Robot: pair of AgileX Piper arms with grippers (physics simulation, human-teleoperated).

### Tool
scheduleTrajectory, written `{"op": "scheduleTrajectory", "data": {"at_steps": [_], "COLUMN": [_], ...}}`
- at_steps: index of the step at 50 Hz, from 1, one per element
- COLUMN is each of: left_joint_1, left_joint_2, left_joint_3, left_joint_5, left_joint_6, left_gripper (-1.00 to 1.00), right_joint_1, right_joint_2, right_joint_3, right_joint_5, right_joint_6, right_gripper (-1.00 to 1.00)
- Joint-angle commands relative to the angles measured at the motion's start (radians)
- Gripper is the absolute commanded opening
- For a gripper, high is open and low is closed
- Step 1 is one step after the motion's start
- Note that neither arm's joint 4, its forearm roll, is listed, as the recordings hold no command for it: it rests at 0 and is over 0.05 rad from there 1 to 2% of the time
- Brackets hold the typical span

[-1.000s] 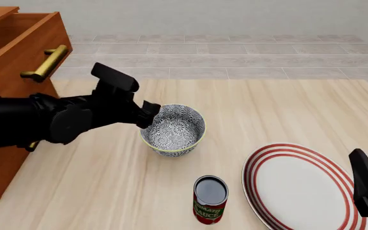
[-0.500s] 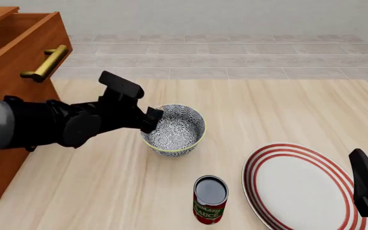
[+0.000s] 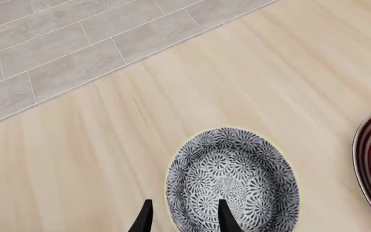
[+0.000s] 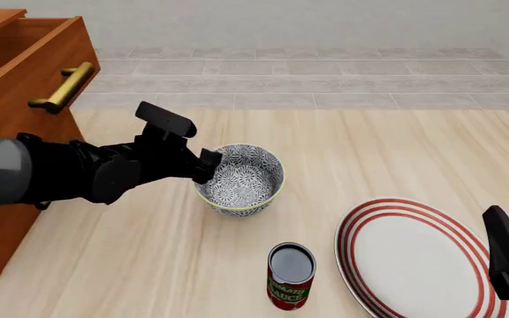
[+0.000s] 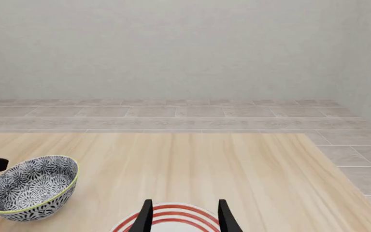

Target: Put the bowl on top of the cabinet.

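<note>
The bowl (image 4: 247, 176), white with a dense dark floral pattern, stands upright on the table near the middle. It also shows as the patterned bowl (image 3: 232, 181) in the left wrist view and the bowl (image 5: 31, 186) in the right wrist view. My left gripper (image 4: 209, 163) is at the bowl's left rim. It is open, and in the left wrist view my left gripper (image 3: 184, 215) has one finger outside the wall and one inside. The reddish-brown cabinet (image 4: 11, 86) rises at the far left. My right gripper (image 4: 502, 232) is open, low at the right edge, holding nothing.
A flat white plate (image 4: 411, 260) with red rings lies at the front right, under my right gripper (image 5: 184, 216). A red tomato sauce can (image 4: 290, 275) stands in front of the bowl. The cabinet's top drawer is pulled out, and its brass handle (image 4: 64, 87) juts out above my left arm.
My left gripper has slid a little right and down, onto the bowl's left rim. The bowl and the right arm have not moved.
</note>
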Motion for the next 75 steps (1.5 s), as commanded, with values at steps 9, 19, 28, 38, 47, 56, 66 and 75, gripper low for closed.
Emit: {"op": "scheduleTrajectory", "data": {"at_steps": [9,19,28,38,47,56,66,75], "left_joint_1": [0.011,0.01,0.013,0.019,0.011,0.014,0.026,0.034], "left_joint_2": [0.052,0.075,0.096,0.116,0.141,0.17,0.194,0.206], "left_joint_3": [-0.007,-0.003,-0.009,-0.012,-0.01,-0.02,-0.037,-0.043], "left_joint_5": [-0.03,-0.048,-0.057,-0.069,-0.087,-0.099,-0.104,-0.107], "left_joint_6": [-0.001,0.0,0.002,0.0,0.0,-0.001,-0.005,-0.01], "left_gripper": [1.0,1.0,1.0,1.0,1.0,1.0,1.0,1.0], "right_joint_1": [0.0,0.0,0.0,0.0,0.0,0.0,0.0,0.0], "right_joint_2": [0.0,0.0,0.0,0.0,0.0,0.0,0.0,0.0], "right_joint_3": [0.0,0.0,0.0,0.0,0.0,0.0,0.0,0.0], "right_joint_5": [0.0,0.0,0.0,0.0,0.0,0.0,0.0,0.0], "right_joint_6": [0.0,0.0,0.0,0.0,0.0,0.0,0.0,0.0], "right_gripper": [1.0,1.0,1.0,1.0,1.0,1.0,1.0,1.0]}}
